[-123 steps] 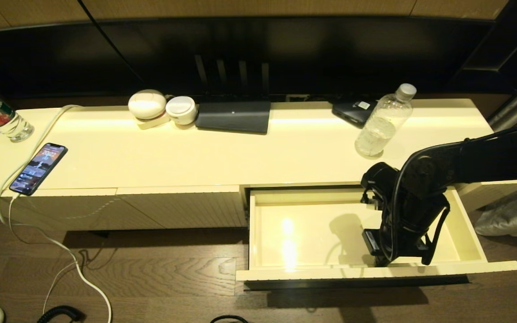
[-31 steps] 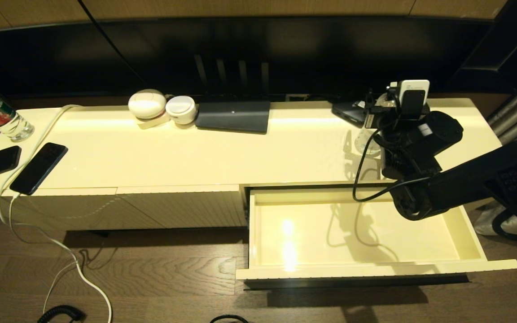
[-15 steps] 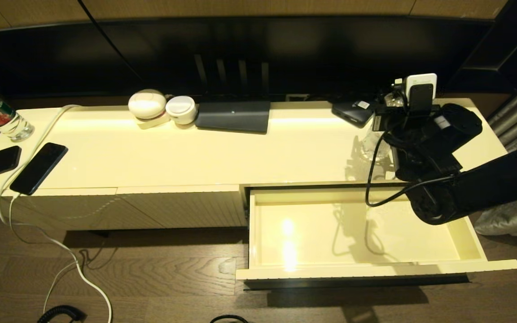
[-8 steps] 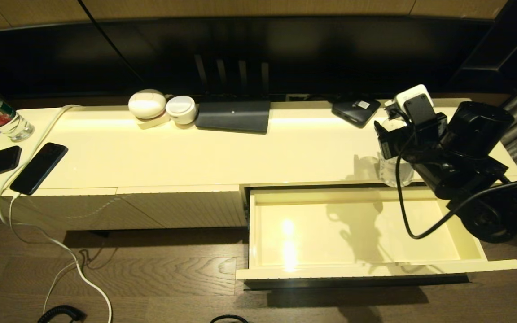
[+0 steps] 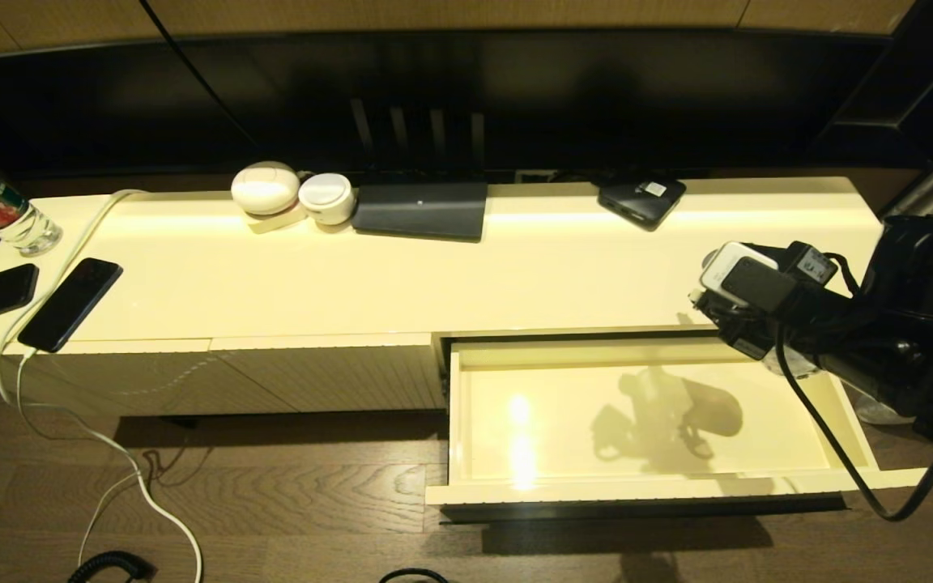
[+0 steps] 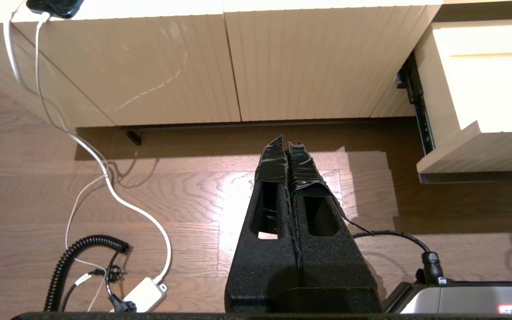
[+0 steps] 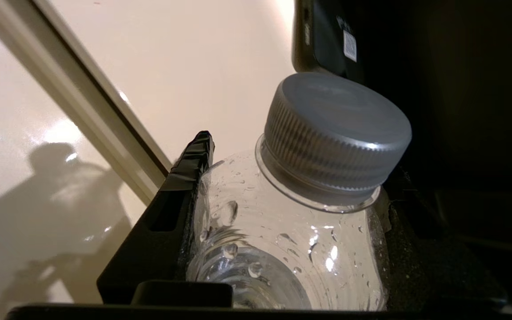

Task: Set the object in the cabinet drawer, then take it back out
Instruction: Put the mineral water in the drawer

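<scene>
So the task sits early in its first half. The right tool (image 7: 282, 213) is clenched around the water bottle (image 7: 300, 231) just below its screw cap (image 7: 336, 133): in the right wrist view one black finger (image 7: 180, 195) presses the ribbed shoulder on one side and the other is mostly lost in shadow on the far side of the neck. In the head view the right tool (image 5: 746, 320) hangs at the right end of the scene, over the far right corner of the cabinet drawer (image 5: 847, 421), where the drawer meets the near edge of the counter (image 5: 515, 275). The bottle itself is almost wholly hidden behind the wrist there; it seems to be lifted clear of the counter, though that view does not settle whether it touches anything.

Done, by my reading: the drawer stands pulled out, its glossy inside bare except for the arm's shadow, and the bottle is in hand. Left: lowering the bottle into the drawer, letting go, then gripping it again and bringing it back out.

The left tool (image 6: 288, 155) is parked low over the wooden floor (image 6: 194, 200), near the cabinet's left front panels, its taped fingers pressed together on nothing.
</scene>
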`<state>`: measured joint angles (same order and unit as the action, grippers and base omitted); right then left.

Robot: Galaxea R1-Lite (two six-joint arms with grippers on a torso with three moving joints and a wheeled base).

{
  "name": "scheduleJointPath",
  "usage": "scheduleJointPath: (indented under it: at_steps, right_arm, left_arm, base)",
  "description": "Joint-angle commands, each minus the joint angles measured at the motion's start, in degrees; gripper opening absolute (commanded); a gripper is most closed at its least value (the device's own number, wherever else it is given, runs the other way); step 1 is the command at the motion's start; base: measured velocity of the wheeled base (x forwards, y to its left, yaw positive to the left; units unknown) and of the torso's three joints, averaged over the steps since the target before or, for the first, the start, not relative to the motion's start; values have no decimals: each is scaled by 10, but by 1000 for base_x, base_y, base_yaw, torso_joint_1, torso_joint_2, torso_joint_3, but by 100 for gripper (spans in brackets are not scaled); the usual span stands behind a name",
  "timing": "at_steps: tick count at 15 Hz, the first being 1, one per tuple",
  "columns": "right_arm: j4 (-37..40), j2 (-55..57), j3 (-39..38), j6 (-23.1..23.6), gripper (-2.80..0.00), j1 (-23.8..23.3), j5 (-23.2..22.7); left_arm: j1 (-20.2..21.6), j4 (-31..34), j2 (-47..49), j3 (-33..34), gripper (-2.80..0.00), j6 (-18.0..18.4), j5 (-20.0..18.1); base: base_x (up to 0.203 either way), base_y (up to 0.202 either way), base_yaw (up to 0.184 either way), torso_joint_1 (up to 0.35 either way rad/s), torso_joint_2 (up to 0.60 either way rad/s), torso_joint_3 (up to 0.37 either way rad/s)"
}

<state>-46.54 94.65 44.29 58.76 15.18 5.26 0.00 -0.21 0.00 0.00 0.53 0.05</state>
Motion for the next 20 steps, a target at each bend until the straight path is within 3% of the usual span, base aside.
scheduleJointPath:
  at_steps: [1,6,16,20]
  right_arm:
    - [0,-2,-11,68,-280,-2,-35]
    - [53,11,-47,185,-280,-10,-93]
    - [135,99,-32,255,-280,-17,-114]
    - [174,115,-18,309,-280,-45,-144]
  left_arm:
    - [0,-1,0,1,-280,0,0]
    - [0,-1,0,2,-280,0,0]
    - [0,-1,0,2,-280,0,0]
    - [0,-1,0,1,-280,0,0]
  base:
    - [0,0,0,0,0,0]
    - [0,0,0,0,0,0]
    - [0,0,0,0,0,0]
    - [0,0,0,0,0,0]
